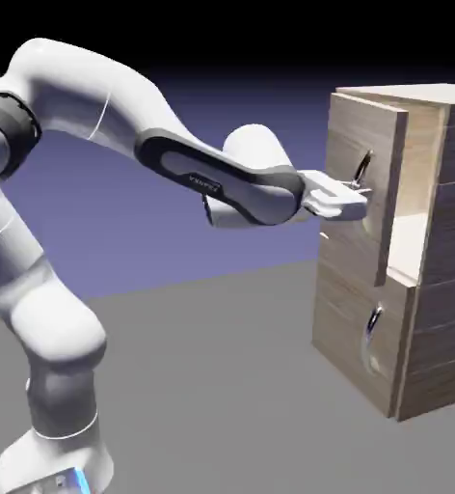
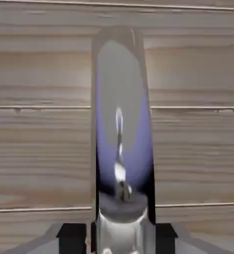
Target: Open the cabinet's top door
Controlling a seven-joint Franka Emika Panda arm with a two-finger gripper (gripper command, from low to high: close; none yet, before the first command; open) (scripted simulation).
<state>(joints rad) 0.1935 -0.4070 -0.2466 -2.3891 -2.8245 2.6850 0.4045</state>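
One two-finger gripper (image 1: 362, 188) is closed on the upper handle (image 2: 121, 114), a curved silver bar that runs up between its two fingertips (image 2: 72, 238) in the hand view, large and shiny, with grey and blue-violet reflections. Behind it, the hand view is filled by wood grain crossed by thin pale seams.

That handle is one of two, each on its own front panel. It belongs to the top door (image 1: 361, 125), the taller panel, which stands partly open at the exterior view's right, its edge swung out from the cabinet (image 1: 448, 222). Through the gap shows the paler interior (image 1: 414, 164), with a light floor at the bottom. Below is the second panel, the shorter lower front (image 1: 342, 304), with the lower handle (image 1: 371, 338), also curved and silver.

From the gripper, one white arm (image 1: 87, 92) bends back to the exterior view's left and down to its base (image 1: 53, 463), where a small blue light glows. There is one cabinet, on a plain grey surface (image 1: 212, 386). Beyond lies a blue-violet backdrop (image 1: 193, 265), fading to black at the top.
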